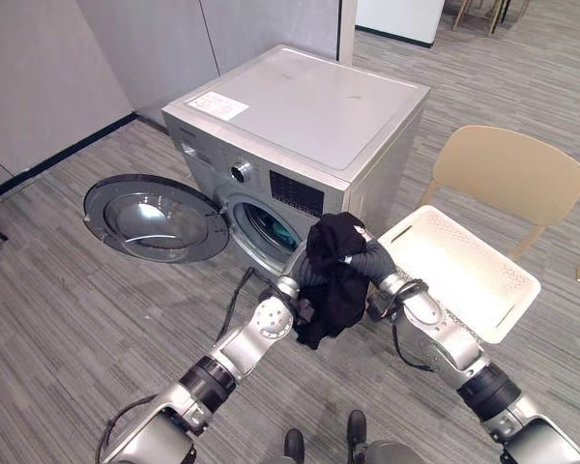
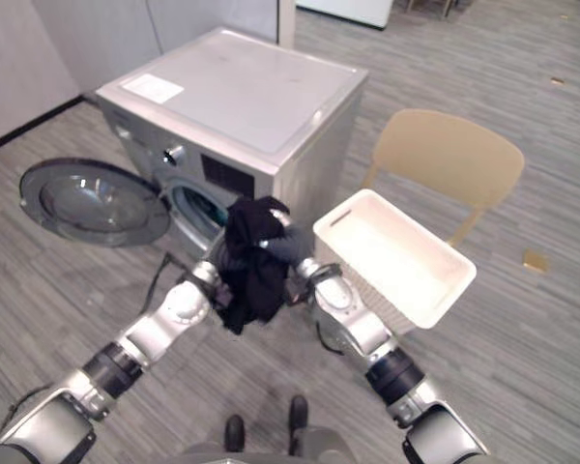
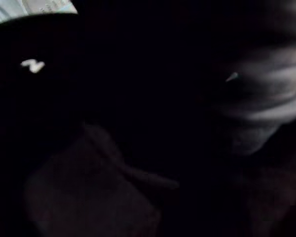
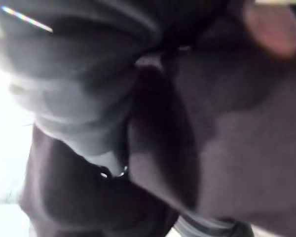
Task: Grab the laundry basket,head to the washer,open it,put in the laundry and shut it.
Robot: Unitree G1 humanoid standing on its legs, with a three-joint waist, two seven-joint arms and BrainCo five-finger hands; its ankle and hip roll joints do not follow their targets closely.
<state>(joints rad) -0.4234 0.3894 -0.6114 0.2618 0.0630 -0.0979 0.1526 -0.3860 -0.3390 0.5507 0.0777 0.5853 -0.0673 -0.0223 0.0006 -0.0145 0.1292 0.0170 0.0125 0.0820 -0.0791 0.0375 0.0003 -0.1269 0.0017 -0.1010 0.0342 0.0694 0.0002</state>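
Silver-grey front-loading washer (image 1: 300, 126) stands on the grey striped carpet floor (image 1: 68, 319), and its round glass-fronted door (image 1: 155, 217) is swung fully open to the robot's left, so the walk over and the opening step look done. White perforated plastic laundry basket (image 1: 464, 266) sits just right of the washer, on the seat of a beige plastic chair (image 1: 512, 174); the basket interior looks empty. The black and dark grey bundle of laundry (image 1: 333, 271) is up in the air between both arms, directly in front of the open drum mouth (image 1: 271, 227) but not yet inside it. Left to do: push the clothes into the drum, pull the hands out, swing the door shut.

Left hand (image 1: 292, 280) is at the left edge of the bundle, with cloth draped over it; the fingers are buried in dark fabric and the left wrist view is nearly all black, so I cannot tell how far they are closed. Right hand (image 2: 304, 266) comes in from the basket side and is likewise wrapped by the clothes; the right wrist view shows folds of grey and dark cloth right up against the camera, probably pressed over the palm, but the finger position is not readable. The load is up between the two hands; the grasp type is unknown.
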